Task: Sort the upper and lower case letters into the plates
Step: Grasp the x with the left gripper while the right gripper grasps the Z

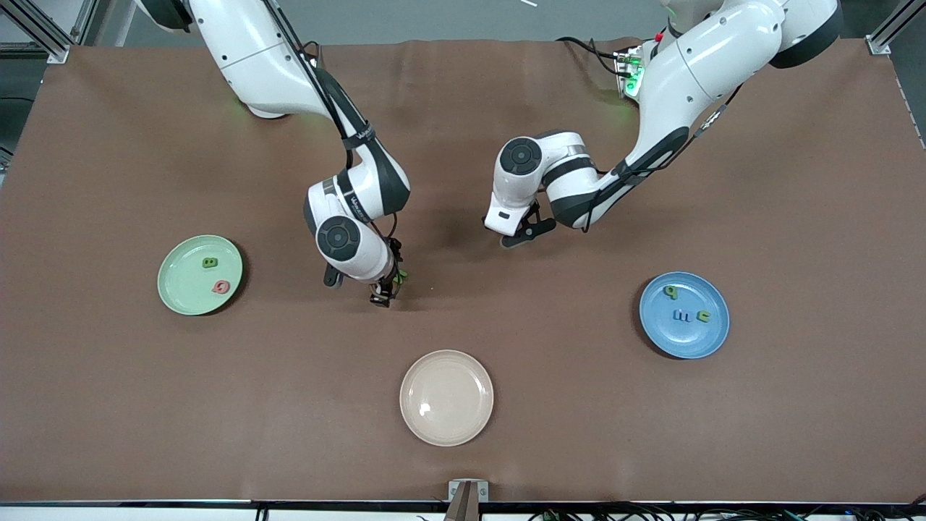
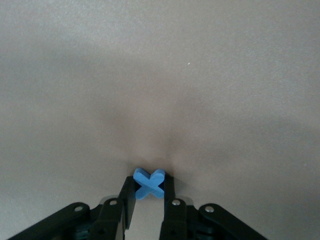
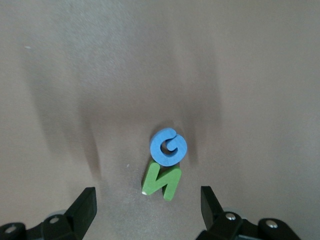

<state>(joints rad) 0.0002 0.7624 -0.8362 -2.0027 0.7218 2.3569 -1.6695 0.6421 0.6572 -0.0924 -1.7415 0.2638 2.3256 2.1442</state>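
Only the wrist views show the letters at the middle of the table: the left gripper point(image 2: 148, 192) is clamped on the blue x point(image 2: 149, 183), while the right gripper point(image 3: 148, 206) stands wide open, the green N point(image 3: 163, 183) between its fingers, touching the blue G point(image 3: 168, 146).

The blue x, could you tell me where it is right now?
The blue x is pinched in the left gripper, over the bare mat mid-table, as the left wrist view shows; it is not in either plate.
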